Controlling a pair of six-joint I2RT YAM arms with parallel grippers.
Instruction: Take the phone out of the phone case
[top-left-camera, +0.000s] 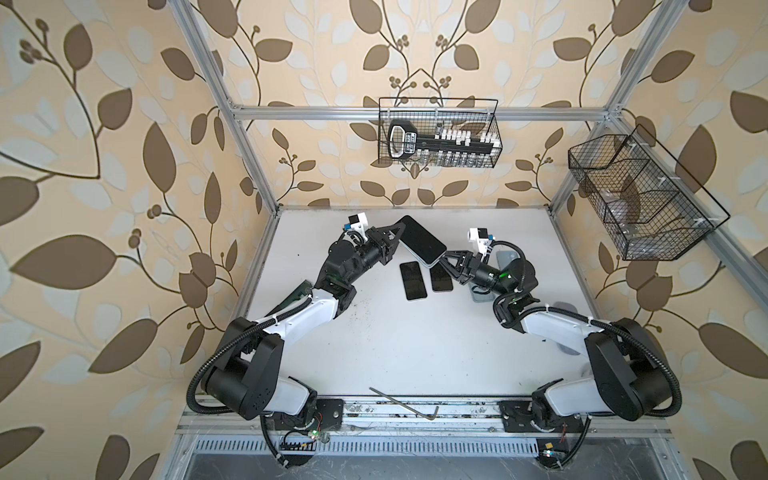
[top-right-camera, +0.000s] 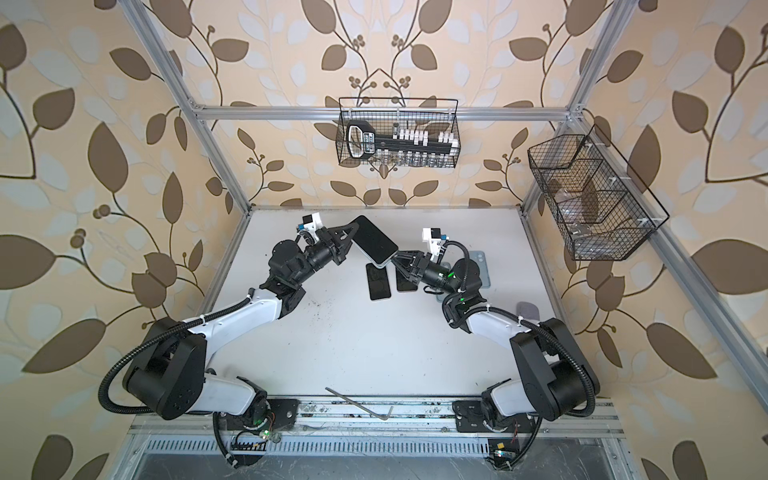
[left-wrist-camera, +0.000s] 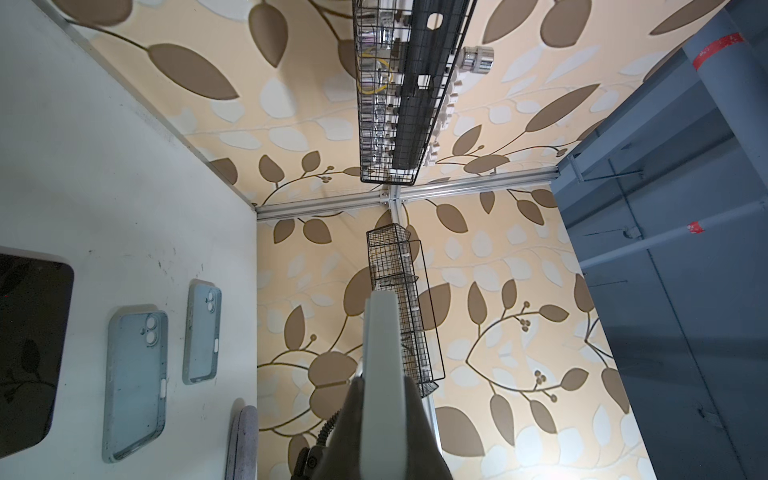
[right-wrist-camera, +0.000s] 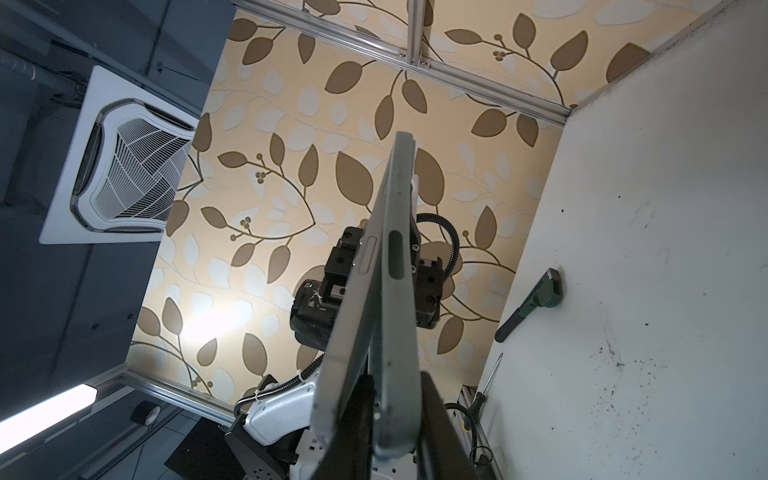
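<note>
The phone (top-left-camera: 419, 237), black screen up, hangs tilted above the table between both grippers in both top views. Its pale green phone case (right-wrist-camera: 397, 257) has come away from the phone (right-wrist-camera: 353, 340) at the right end, so the two spread apart like a wedge. My right gripper (right-wrist-camera: 395, 374) is shut on that loose case edge, one finger in the gap and one outside. My left gripper (left-wrist-camera: 382, 378) is shut on the far end, where the pale case edge (left-wrist-camera: 380, 332) still wraps the phone. In a top view the left gripper (top-left-camera: 395, 240) and right gripper (top-left-camera: 445, 261) face each other.
Two bare black phones (top-left-camera: 413, 280) (top-left-camera: 441, 277) lie on the white table (top-left-camera: 395, 345) under the held one. Two empty pale blue cases (left-wrist-camera: 135, 378) (left-wrist-camera: 202, 332) and a grey one (left-wrist-camera: 243, 440) lie at the right side. Wire baskets (top-left-camera: 438, 133) (top-left-camera: 640, 199) hang on the walls. An Allen key (top-left-camera: 403, 402) lies at the front.
</note>
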